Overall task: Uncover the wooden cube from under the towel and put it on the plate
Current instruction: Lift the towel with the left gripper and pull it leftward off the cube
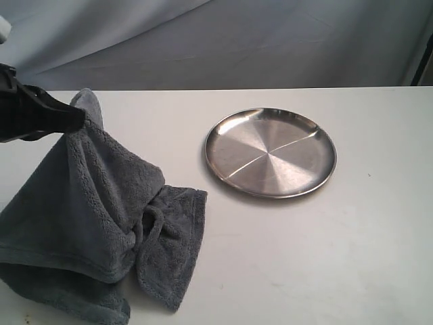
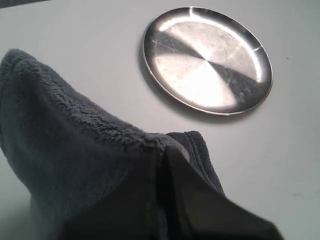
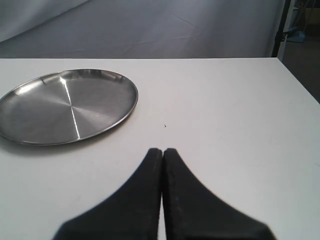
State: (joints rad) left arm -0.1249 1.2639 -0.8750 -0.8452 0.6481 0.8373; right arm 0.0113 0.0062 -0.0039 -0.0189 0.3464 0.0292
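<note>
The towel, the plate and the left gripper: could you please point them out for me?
towel (image 1: 101, 196), exterior view, on its hanging fleecy face.
plate (image 1: 270, 152), exterior view, on its bare middle.
left gripper (image 1: 78, 116), exterior view, at its tips pinching the towel.

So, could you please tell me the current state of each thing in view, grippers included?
towel: one part pinched and raised, the rest draped and bunched on the table.
plate: flat on the table, empty.
wooden cube: not visible in any view.
left gripper: shut on the towel.
right gripper: shut, holding nothing.
</note>
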